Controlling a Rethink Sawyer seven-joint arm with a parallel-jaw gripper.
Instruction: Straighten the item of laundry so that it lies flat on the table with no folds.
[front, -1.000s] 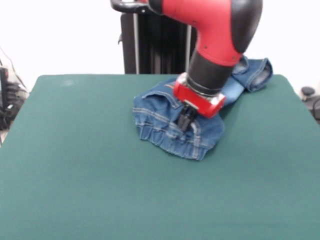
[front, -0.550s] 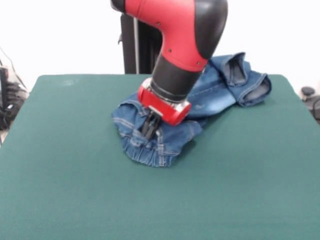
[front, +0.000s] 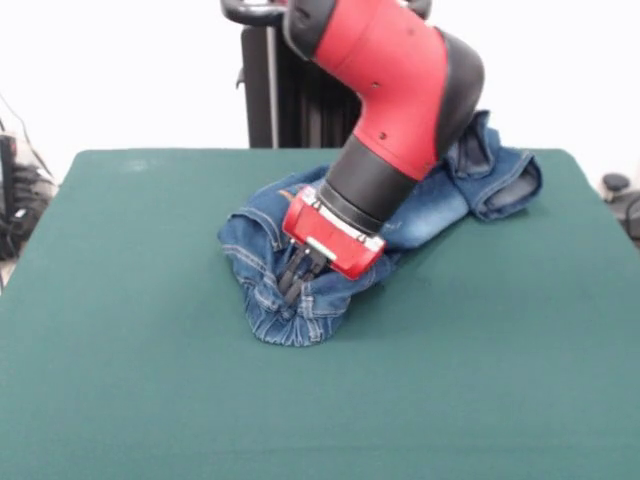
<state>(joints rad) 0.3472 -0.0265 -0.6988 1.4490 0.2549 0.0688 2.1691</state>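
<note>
Pinching a fold of the jeans (front: 300, 300): the gripper (front: 292, 289) has its dark fingers close together with denim bunched between them, angled down toward 7 o'clock from the red wrist.

Going left to right in the front view:
- Left part of the green surface (front: 120, 330) is bare cloth; some cables and dark gear sit off its edge at 9 o'clock.
- Jeans sit a little above centre, running from the crumpled waistband end near the middle out toward 2 o'clock. Waistband end is bunched into a rounded lump around the gripper, stitching and gathered elastic visible, touching the surface.
- Red and black arm (front: 395, 90) comes down from 12 o'clock and crosses over the middle of the jeans, hiding that part.
- Leg ends lie folded over each other near the surface's 2 o'clock corner, cuffs open, lighter faded denim showing.

Jeans are clearly not flat: several folds.
</note>
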